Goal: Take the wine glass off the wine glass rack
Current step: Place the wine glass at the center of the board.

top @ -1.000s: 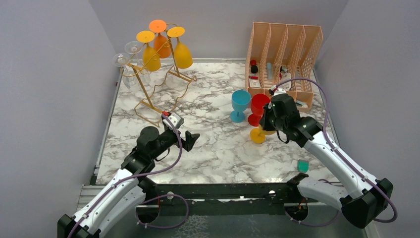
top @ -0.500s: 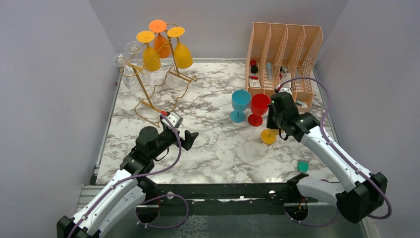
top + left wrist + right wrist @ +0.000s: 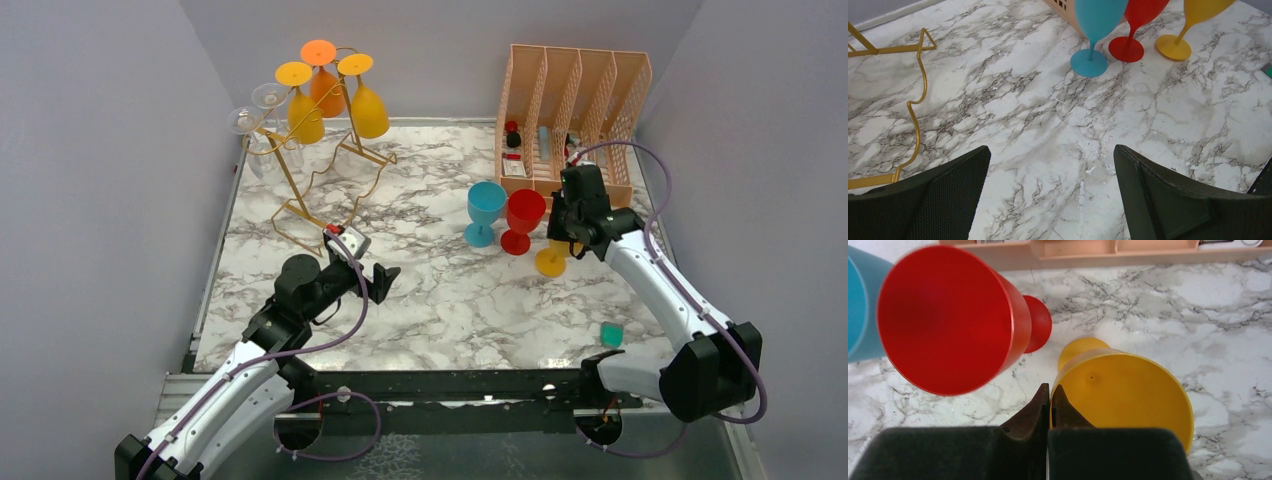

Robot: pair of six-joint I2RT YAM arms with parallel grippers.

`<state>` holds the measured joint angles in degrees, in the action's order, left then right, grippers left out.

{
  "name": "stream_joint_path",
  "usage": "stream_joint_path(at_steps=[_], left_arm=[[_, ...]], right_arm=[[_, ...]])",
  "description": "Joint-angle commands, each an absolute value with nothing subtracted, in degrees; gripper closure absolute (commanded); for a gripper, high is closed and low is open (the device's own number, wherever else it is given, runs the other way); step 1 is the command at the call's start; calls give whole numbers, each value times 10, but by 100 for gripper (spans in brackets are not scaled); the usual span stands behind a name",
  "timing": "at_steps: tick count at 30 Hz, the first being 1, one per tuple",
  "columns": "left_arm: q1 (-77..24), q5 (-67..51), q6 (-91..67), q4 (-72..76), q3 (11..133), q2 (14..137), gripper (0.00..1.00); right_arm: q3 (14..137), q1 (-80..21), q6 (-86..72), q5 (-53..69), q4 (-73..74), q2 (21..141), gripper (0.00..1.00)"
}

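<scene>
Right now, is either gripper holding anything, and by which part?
The right gripper pinches the yellow glass by its rim, one finger inside the bowl. The left gripper is open and holds nothing.

A white marble-patterned table [image 3: 440, 300] carries everything. Ahead and to the left of the left gripper [image 3: 1050, 149] and its jaws lies the wire base of the gold wine glass rack [image 3: 898, 48]. Farther ahead, to their right, stand a blue glass [image 3: 1089, 62], a red glass [image 3: 1127, 49] and a yellow glass [image 3: 1173, 47]. The yellow glass is right under the jaws of the right gripper [image 3: 1050, 390]. Beyond those jaws sits a peach file organiser [image 3: 575, 100], and a small teal object [image 3: 612, 334] lies well behind them
</scene>
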<state>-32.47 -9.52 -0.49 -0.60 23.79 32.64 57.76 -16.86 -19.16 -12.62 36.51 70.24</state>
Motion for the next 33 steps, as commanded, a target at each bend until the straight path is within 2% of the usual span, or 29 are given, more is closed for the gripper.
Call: stream_joint_path(at_steps=[1, 15, 33], left_arm=[[-323, -98, 4, -12, 254, 325, 1], [-323, -103, 8, -14, 254, 324, 1], [-323, -110, 10, -13, 254, 326, 1]], right_arm=[[619, -165, -179, -137, 332, 727, 99], [630, -164, -162, -163, 332, 763, 98], [647, -164, -155, -138, 342, 763, 85]])
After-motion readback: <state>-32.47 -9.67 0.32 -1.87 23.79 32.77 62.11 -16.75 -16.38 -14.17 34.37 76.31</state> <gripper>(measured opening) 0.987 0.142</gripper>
